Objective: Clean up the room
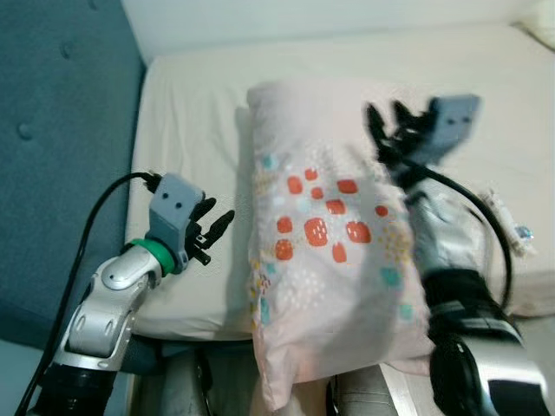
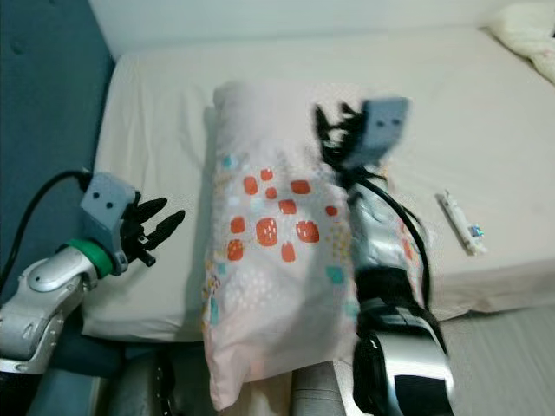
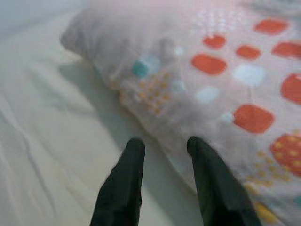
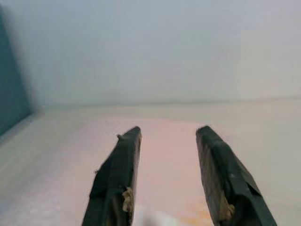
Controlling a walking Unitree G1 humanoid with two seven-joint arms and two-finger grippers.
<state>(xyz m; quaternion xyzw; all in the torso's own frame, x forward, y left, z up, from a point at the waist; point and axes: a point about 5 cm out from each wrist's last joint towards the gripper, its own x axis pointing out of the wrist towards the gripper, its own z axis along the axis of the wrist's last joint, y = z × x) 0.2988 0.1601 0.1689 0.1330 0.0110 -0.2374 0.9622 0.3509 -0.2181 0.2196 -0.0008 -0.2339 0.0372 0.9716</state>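
Your pale pink pillow with orange and teal patches [image 1: 325, 251] lies lengthwise on the cream-sheeted bed [image 1: 191, 156], overhanging its near edge. Your left gripper [image 1: 217, 227], fingers parted, hovers beside it; your right gripper [image 1: 388, 126], also released, hangs above. No writing is readable.
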